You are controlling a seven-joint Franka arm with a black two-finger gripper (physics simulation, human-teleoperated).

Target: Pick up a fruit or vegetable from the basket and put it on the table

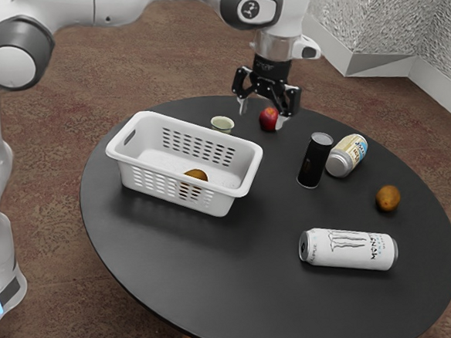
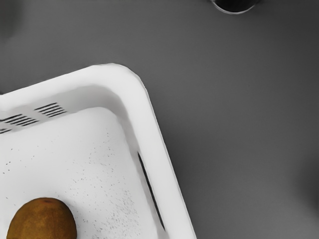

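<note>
Status: gripper (image 1: 263,114) is open, fingers spread wide, nothing gripped, pointing down over the far part of the worktop (image 1: 242,291). Clock directions are read in the exterior view, 12 at the worktop's far edge.

White basket (image 1: 220,203) stands upright at 10 o'clock on the worktop. Target-type item, a brownish-orange fruit (image 1: 196,174), is inside on the basket floor. Wrist view has it clear of the slotted end wall. It is not out on the worktop. From the basket, the gripper is off toward 2 o'clock.

Rest of the layout, clockwise from the worktop's middle:
- 11: small pale green cup (image 1: 222,123), near the basket's far side.
- 12: red apple (image 1: 268,119), seen in the gap behind the spread fingers, not held.
- Between 1 and 2: black can (image 1: 313,163), upright.
- 2: bottle with a label (image 1: 350,152), on its side, just beyond the black can.
- 3: loose orange-brown fruit (image 1: 388,199), near the worktop edge.
- 4: white can (image 1: 351,250) with dark print, on its side, nearest the camera of the lot.
</note>
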